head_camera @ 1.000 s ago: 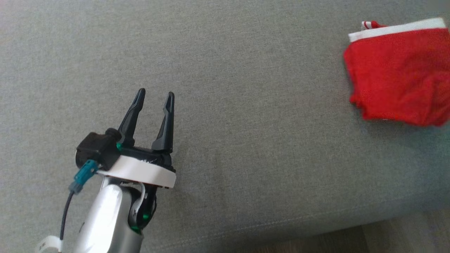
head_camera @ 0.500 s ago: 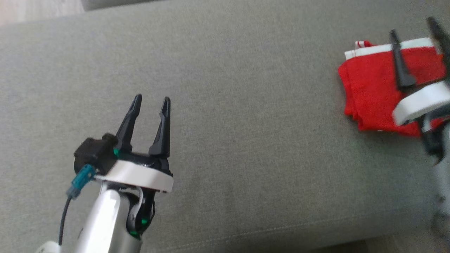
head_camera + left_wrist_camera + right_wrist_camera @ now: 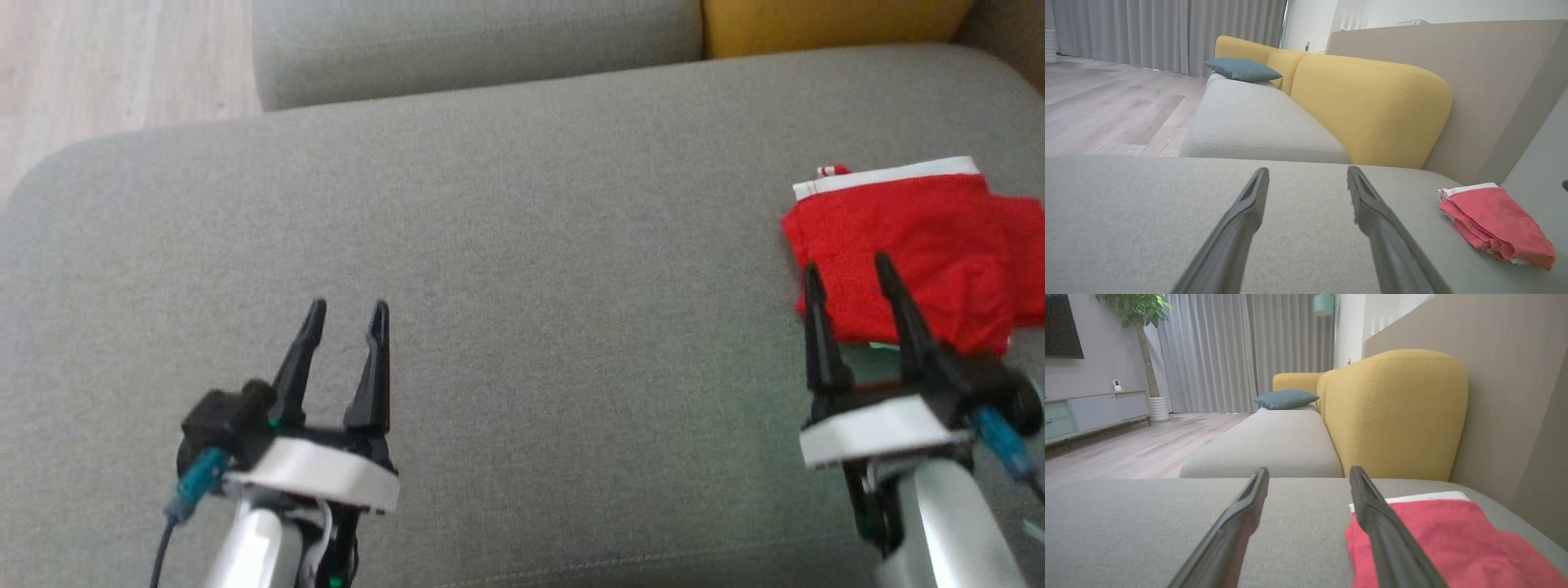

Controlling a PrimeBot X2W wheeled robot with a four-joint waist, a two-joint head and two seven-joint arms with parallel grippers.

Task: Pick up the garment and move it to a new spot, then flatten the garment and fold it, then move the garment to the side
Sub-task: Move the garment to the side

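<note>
The folded red fabric garment with a white waistband (image 3: 898, 229) lay at the far right of the grey fabric sofa seat (image 3: 522, 245). The right hand (image 3: 846, 264) stood wide and empty over its near left edge. The left hand (image 3: 349, 306), also wide and empty, was well apart on the left.

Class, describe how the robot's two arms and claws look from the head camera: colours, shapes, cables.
The left claw and right claw match: two long, tapering black fingers on a black base, a white collar beneath, then a silvery forearm. Each carries a teal connector on its outer side; the left one's feeds a dark cable.
</note>
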